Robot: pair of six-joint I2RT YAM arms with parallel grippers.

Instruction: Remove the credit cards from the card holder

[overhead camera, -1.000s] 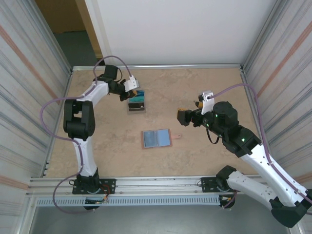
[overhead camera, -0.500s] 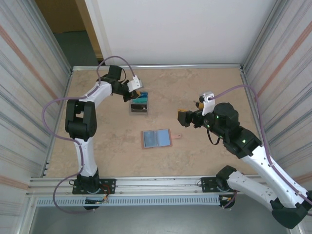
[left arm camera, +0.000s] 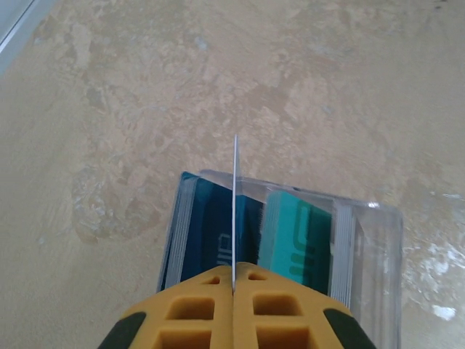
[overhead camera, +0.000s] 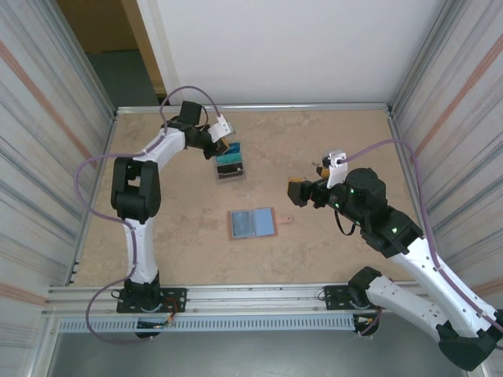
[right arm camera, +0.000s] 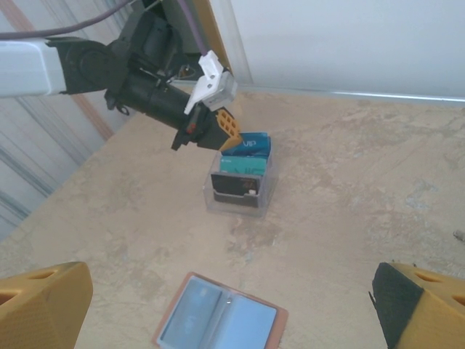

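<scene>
Top view: card holder (overhead camera: 251, 223) lies open on the bench (overhead camera: 185, 236); left claw (overhead camera: 223, 146) over the clear stand (overhead camera: 229, 168); left wrist: it pinches 1 credit card (left arm camera: 234, 189) edge-on above stored cards (left arm camera: 211, 243); right wrist: right claw (right arm camera: 232, 305) spread, empty; several cards look moved, remainder unclear.

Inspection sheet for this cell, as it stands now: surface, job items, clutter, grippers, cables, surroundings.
surface: beige mottled tabletop, nothing spilled.
card holder: pink, open flat mid-table; cannot tell whether cards remain inside.
credit cards: blue and teal ones stand in a clear box, just left of centre toward the back.
clutter: nothing seen.
left gripper: shut on a thin card, edge-on, by the box.
right gripper: open, holding nothing, right of the card holder.
cables: a purple cable loops along each arm, clear of the things.
surroundings: ribbed side walls, white back panel, metal rail at near edge.
</scene>
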